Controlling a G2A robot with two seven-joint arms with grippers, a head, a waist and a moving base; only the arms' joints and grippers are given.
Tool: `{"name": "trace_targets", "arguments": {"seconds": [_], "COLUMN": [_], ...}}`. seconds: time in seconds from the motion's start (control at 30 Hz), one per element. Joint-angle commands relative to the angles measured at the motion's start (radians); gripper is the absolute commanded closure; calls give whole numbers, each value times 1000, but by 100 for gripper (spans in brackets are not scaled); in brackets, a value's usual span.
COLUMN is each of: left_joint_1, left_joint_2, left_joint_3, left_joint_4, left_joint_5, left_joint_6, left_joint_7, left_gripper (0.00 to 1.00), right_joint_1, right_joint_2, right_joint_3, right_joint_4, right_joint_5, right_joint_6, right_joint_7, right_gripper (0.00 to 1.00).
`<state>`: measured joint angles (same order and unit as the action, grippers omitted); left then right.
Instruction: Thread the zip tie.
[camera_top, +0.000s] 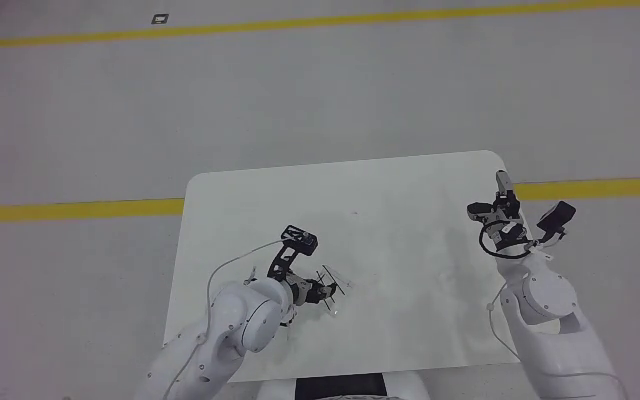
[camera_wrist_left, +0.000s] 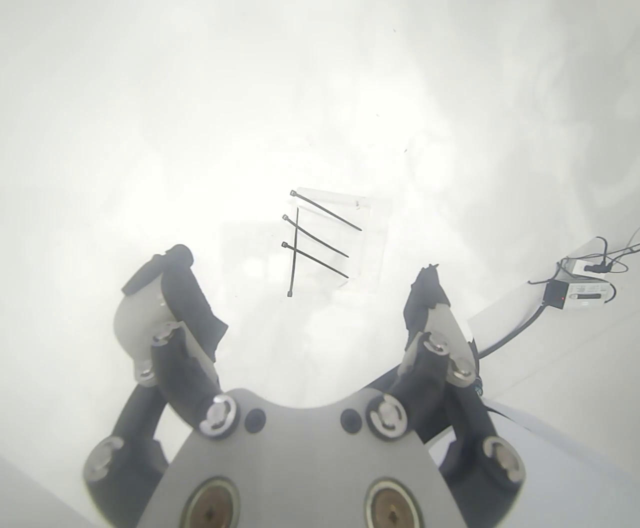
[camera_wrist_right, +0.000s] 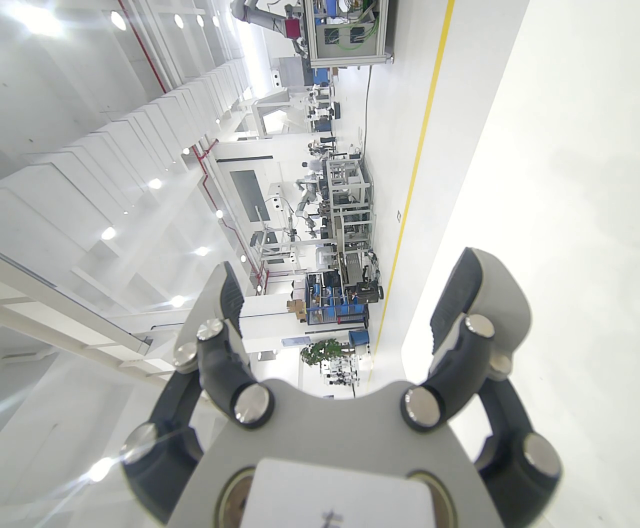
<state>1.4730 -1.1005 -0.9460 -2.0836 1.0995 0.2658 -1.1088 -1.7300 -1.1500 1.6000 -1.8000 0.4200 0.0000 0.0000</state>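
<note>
Several black zip ties (camera_wrist_left: 315, 240) lie on a clear plastic sheet (camera_wrist_left: 372, 212) on the white table; three lie side by side and one crosses them. In the top view the zip ties (camera_top: 328, 280) sit near the table's front, left of centre. My left gripper (camera_wrist_left: 307, 270) hangs open well above and short of them, nothing between its fingers. My left gripper (camera_top: 315, 290) shows beside the ties from above. My right gripper (camera_wrist_right: 345, 295) is open and empty, held at the table's right edge and pointing out into the room; from above this right gripper (camera_top: 503, 195) is far from the ties.
The white table (camera_top: 400, 230) has bare surface between the two arms and toward its back edge. A black box with cables (camera_wrist_left: 575, 292) lies on the floor beyond the table's edge. Yellow floor lines (camera_top: 90, 210) run past the table.
</note>
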Motion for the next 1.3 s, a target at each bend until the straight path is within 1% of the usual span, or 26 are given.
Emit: {"name": "trace_targets", "arguments": {"seconds": [0.0,0.37,0.43,0.5,0.53,0.57,0.63,0.7,0.77,0.8,0.83,0.87,0.9,1.17,1.2,1.27], "left_joint_1": [0,0,5,9,6,5,7,18,32,45,58,67,69,69,71,79], "left_joint_2": [0,0,-1,-4,-6,-11,-21,-42,-68,-88,-106,-122,-131,-131,-132,-133], "left_joint_3": [0,0,5,18,32,44,47,30,7,-7,-24,-35,-35,-35,-32,-16], "left_joint_4": [0,0,5,7,4,7,18,30,40,41,43,42,37,37,35,43], "left_joint_5": [0,0,-4,19,35,44,69,89,105,108,99,110,134,134,123,98], "left_joint_6": [0,0,3,51,64,74,74,74,74,74,74,74,74,74,70,49], "left_joint_7": [0,0,22,16,9,1,-9,-23,-40,-50,-55,-59,-61,-61,-55,-18], "left_gripper": [0,0,0,0,0,0,0,0,0,0,0,0,0,0,0,0], "right_joint_1": [0,0,0,0,0,0,0,0,0,0,0,0,0,0,0,0], "right_joint_2": [0,0,0,0,0,0,0,0,0,0,0,0,0,0,0,0], "right_joint_3": [0,0,0,0,0,0,0,0,0,0,0,0,0,0,0,0], "right_joint_4": [0,0,0,0,0,0,0,0,0,0,0,0,0,0,0,0], "right_joint_5": [0,0,0,0,0,0,0,0,0,0,0,0,0,0,0,0], "right_joint_6": [0,0,0,0,0,0,0,0,0,0,0,0,0,0,0,0], "right_joint_7": [0,0,0,0,0,0,0,0,0,0,0,0,0,0,0,0], "right_gripper": [0,0,0,0,0,0,0,0,0,0,0,0,0,0,0,0]}}
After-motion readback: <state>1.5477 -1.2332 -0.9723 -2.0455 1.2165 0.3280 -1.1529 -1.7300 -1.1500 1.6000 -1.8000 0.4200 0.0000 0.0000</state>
